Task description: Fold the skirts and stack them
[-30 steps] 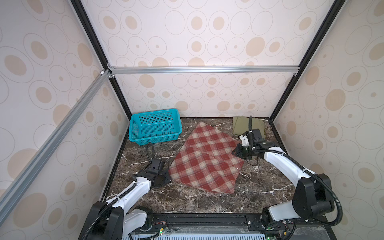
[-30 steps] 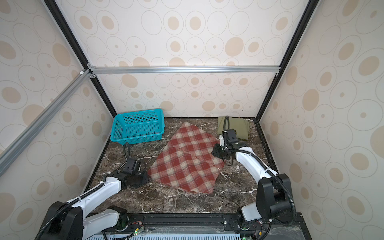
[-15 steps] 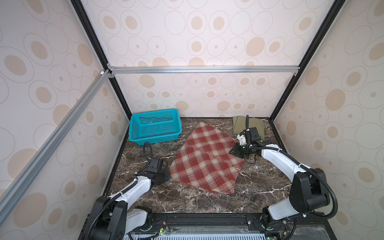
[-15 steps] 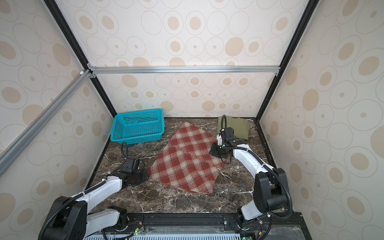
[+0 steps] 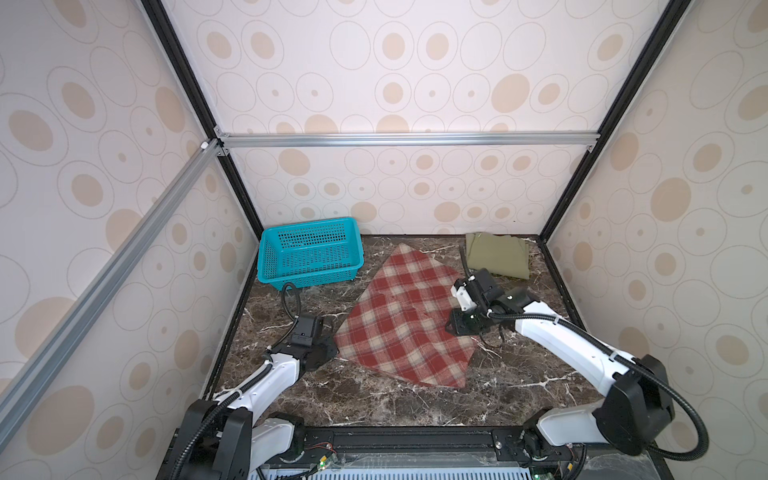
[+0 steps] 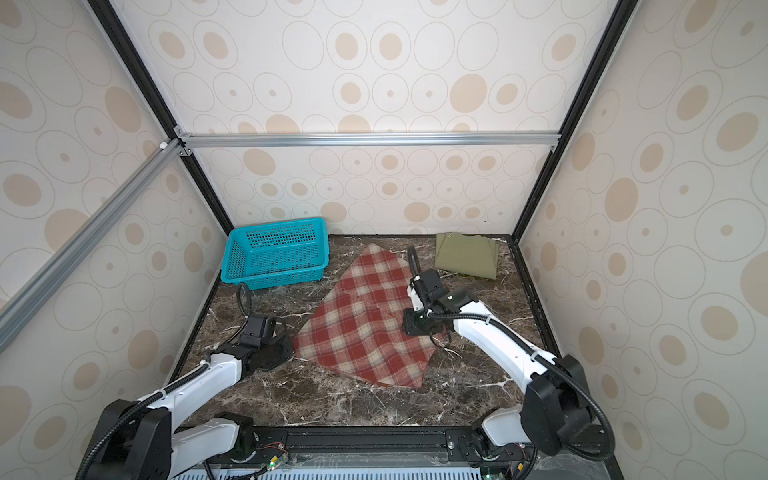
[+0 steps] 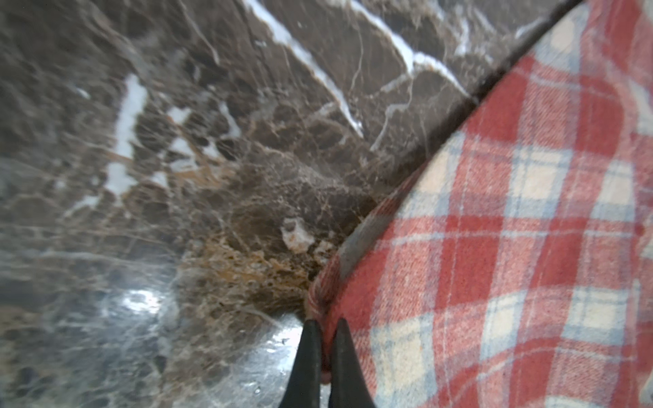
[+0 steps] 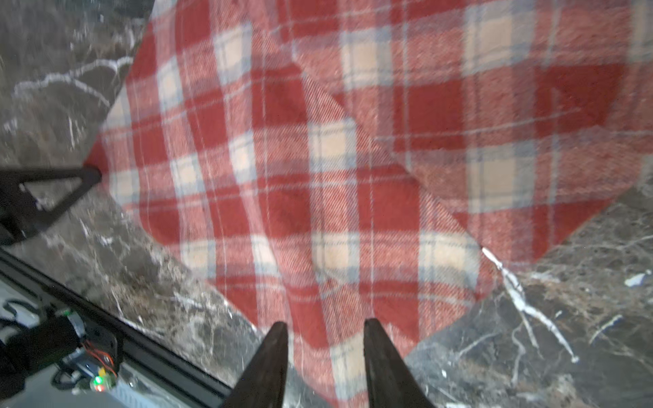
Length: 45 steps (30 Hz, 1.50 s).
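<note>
The red-and-cream plaid skirt lies spread flat like a diamond on the marble table. My left gripper is shut on the skirt's left corner, low on the table. The right wrist view also shows that corner pinched by its dark fingertip. My right gripper is over the skirt's right front part; its jaws stand apart, and plaid cloth shows between and beneath them. The olive-green skirt lies folded in the back right corner.
A teal perforated basket stands at the back left. Patterned walls close in the table on three sides. A black rail runs along the front edge. Bare marble lies in front of the plaid skirt.
My left gripper has edged up to the plaid skirt's left corner and closed on it. My right gripper has shifted left and toward the front corner and its jaws have widened.
</note>
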Tool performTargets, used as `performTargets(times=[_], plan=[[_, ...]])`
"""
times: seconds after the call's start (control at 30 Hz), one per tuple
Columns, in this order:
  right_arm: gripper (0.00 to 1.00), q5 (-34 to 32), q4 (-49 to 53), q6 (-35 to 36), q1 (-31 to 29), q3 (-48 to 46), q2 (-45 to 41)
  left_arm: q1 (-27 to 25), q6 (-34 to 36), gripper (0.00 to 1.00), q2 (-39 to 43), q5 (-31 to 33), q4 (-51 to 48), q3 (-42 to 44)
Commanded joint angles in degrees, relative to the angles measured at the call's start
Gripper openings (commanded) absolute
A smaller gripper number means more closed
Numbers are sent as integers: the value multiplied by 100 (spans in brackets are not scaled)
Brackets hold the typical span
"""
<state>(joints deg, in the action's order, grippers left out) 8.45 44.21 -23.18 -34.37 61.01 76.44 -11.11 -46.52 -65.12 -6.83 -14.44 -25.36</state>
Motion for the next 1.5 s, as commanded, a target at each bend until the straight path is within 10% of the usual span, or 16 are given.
performTargets(times=[0.0,0.4,1.47], plan=[[41,-644,755,128,-694,-343,-376,130,197,0,105,226,-257,-169],[11,-677,256,-597,-1624,-1741,-510,239,368,0,105,247,-209,-198],[12,-494,281,-512,-1628,-1792,-110,417,547,0,290,393,-419,-229]])
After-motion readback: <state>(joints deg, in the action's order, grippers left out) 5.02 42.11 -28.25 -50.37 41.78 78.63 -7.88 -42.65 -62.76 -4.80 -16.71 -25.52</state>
